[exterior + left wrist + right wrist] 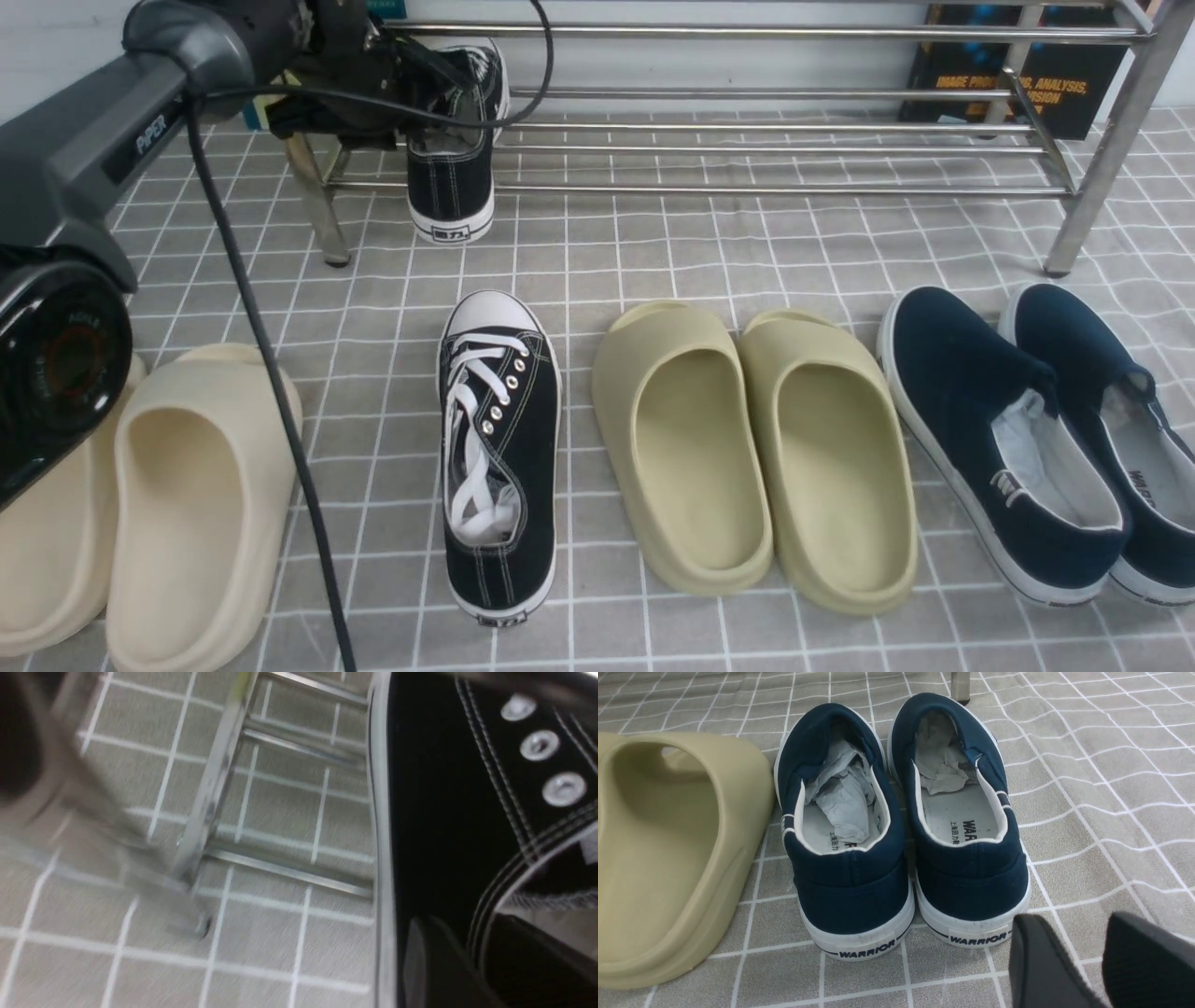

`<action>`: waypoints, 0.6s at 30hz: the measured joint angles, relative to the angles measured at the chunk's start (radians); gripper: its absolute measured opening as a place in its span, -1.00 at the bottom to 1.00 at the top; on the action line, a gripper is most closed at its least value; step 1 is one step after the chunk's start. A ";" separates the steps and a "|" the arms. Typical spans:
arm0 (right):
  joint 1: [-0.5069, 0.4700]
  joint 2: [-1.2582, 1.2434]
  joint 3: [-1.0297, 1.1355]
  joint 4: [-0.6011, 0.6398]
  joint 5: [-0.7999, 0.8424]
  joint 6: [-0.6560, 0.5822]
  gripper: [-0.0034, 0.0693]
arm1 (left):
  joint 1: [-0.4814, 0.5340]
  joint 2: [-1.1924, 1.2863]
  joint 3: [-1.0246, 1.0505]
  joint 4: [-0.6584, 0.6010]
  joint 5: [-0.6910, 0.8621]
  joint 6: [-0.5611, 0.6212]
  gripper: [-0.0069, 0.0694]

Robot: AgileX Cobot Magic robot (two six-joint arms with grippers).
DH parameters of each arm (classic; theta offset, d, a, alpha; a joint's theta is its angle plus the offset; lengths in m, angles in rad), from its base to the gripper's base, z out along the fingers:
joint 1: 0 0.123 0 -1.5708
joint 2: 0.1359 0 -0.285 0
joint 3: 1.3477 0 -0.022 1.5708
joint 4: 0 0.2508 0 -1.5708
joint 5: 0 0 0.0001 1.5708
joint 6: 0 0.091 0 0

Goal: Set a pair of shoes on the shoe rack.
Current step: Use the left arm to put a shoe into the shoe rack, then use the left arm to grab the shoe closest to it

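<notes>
A grey checked cloth (653,252) is covering the whole floor and carrying everything. The shoe rack (766,34) is standing along the cloth's far edge, running from left of the middle to just inside the right edge. The left arm (84,159) is reaching in from the near left corner towards the rack's left end, with a black cable (271,373) hanging down from it.

Along the near edge, a pair of beige slides (196,504) is lying at the left corner. A pair of olive slides (681,448) is lying right of the middle, the two touching side by side. A pair of navy slip-ons (971,392) stuffed with paper is sitting at the right corner.

One black sneaker (453,177) is lying across the lower tubes at the rack's left end, toe to the back, heel sticking out over the front tube. The other black sneaker (532,439) is lying flat on the cloth between the beige and olive slides, toe towards the rack.

The left gripper (467,938) is sitting at the sneaker on the rack, its fingers (434,966) standing either side of the shoe's side wall. The blurred wrist view is not showing whether they are pinching it or standing clear.

The right gripper (1083,933) is hanging just behind the slip-ons' heels, fingers spread with nothing between them.
</notes>
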 joint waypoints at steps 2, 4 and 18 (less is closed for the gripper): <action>0.000 0.000 0.000 0.000 0.000 0.000 -0.23 | 0.001 -0.033 0.000 0.028 0.069 0.000 -0.24; 0.000 0.000 0.000 0.000 0.000 0.000 -0.23 | 0.001 -0.070 -0.002 0.048 0.124 0.008 -0.22; 0.000 0.000 0.000 0.000 0.000 0.000 -0.23 | 0.001 -0.391 0.078 -0.042 0.457 0.230 -0.21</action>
